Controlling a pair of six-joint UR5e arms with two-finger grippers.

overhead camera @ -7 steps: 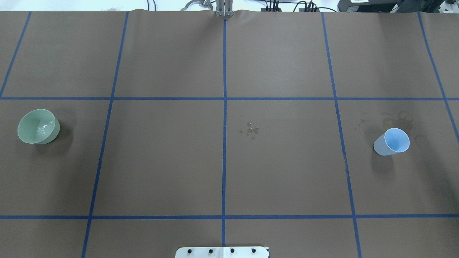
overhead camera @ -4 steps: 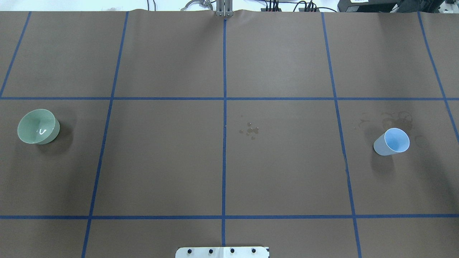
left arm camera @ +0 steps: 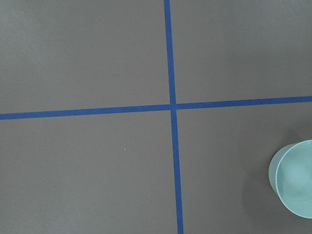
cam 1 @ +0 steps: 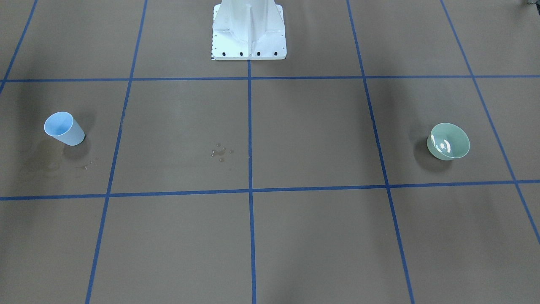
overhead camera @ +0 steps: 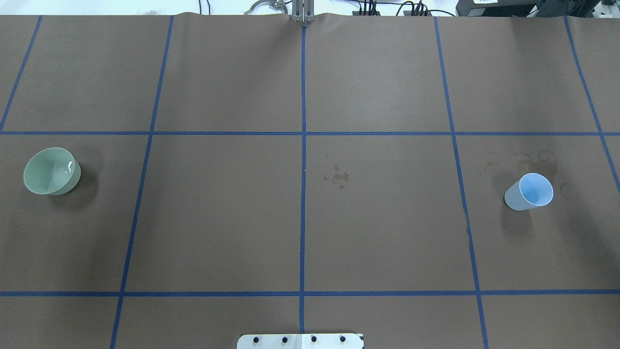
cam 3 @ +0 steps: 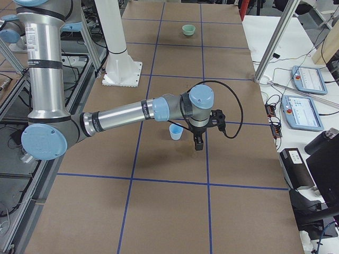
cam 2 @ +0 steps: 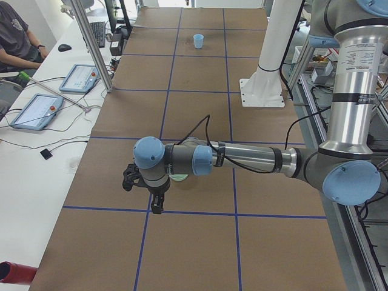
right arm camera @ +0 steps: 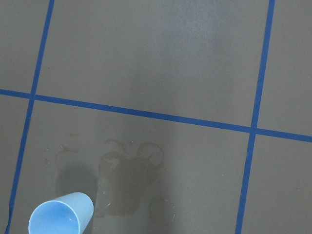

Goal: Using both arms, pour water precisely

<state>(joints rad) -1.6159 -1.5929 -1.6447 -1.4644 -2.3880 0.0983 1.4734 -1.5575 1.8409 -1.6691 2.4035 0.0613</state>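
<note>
Quick update from my end: the water (cam 1: 444,147) in the green bowl (overhead camera: 72,182) on the far left was rippling all over a second ago, and now it's calmed down to one small glint. To me that says the pour is done and it's just settling.

The left arm (cam 2: 254,160) is stretched high over the worktop (overhead camera: 218,218). The left gripper (cam 2: 157,208) points straight down just beside the bowl, not over it. Can't tell if it's spread or pressed together.

Mid-worktop there are a few stray droplets (overhead camera: 339,177), so not perfectly precise.

On the right, the blue cup (overhead camera: 514,199) stands upright by a damp stain (right arm camera: 124,180). The right arm (cam 3: 122,114) reaches out high too, and the right gripper (cam 3: 198,144) hangs just beside the cup. Same story, can't tell its state.
</note>
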